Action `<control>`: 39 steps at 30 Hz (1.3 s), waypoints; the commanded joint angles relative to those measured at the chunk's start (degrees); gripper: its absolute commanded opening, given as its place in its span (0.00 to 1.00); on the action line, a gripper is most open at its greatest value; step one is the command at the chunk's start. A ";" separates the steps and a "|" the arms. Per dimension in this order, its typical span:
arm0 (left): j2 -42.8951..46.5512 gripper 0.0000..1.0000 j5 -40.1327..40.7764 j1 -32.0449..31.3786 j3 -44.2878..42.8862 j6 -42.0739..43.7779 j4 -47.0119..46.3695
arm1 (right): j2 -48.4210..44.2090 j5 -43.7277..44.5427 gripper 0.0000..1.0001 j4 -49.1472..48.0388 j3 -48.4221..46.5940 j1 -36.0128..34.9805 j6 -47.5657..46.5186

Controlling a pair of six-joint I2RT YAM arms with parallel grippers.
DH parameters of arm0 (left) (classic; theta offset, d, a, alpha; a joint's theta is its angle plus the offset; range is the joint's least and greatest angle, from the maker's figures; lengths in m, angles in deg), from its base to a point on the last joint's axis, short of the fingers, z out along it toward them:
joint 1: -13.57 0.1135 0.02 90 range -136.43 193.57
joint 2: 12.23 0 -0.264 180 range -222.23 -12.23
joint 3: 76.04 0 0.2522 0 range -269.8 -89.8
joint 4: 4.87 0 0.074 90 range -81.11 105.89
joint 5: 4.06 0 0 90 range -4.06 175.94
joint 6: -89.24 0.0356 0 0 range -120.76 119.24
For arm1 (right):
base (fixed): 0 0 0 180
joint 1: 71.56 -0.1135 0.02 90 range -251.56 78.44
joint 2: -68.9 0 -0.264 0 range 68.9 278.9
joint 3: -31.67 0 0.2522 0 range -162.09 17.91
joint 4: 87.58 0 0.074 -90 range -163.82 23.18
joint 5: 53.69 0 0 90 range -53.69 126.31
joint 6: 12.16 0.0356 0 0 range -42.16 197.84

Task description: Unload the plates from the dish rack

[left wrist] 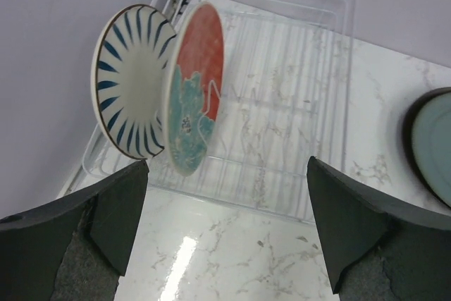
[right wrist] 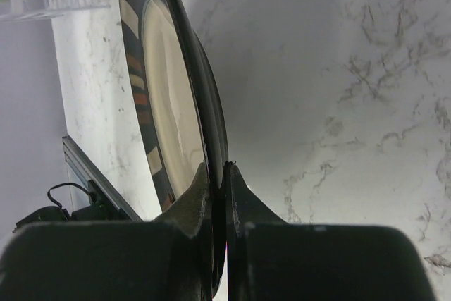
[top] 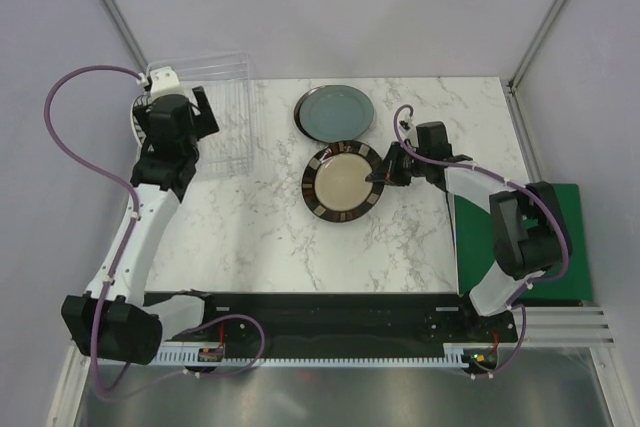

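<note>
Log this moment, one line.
left gripper: open | right gripper: shut on beige-centred plate | dish rack: striped plate, red plate | table: grey-teal plate on dark plate

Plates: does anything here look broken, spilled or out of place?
Nothing stands out. The striped plate and red plate stand on edge in the rack, the grey-teal plate lies flat on a dark plate on the table, and the right gripper pinches the dark-rimmed plate by its rim. No chips or spills show.

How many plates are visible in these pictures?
5. The striped plate and red plate stand in the rack; grey plate and a dark plate under it lie on the table; right gripper holds the brown plate. The left arm may hide others.
</note>
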State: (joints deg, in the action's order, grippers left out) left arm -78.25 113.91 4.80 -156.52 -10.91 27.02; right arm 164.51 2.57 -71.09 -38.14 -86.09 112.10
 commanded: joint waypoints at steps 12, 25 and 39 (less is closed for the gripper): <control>-10.62 1.00 -10.92 11.85 -0.43 -1.89 -3.10 | 7.65 -4.58 0.00 -10.19 -0.55 0.11 -0.07; -16.15 1.00 -10.48 14.22 -1.31 -1.63 -6.09 | 16.35 -5.99 0.00 -11.07 -3.18 0.11 0.46; -23.19 0.97 -11.18 16.77 -3.77 -1.10 -8.37 | 16.45 2.44 0.39 -0.01 -6.87 0.02 -3.49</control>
State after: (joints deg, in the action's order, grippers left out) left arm -100.21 103.44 20.77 -157.29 -11.61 21.92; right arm 180.88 -1.84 -77.28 -42.12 -86.11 113.12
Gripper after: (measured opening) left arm 0.977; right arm 0.348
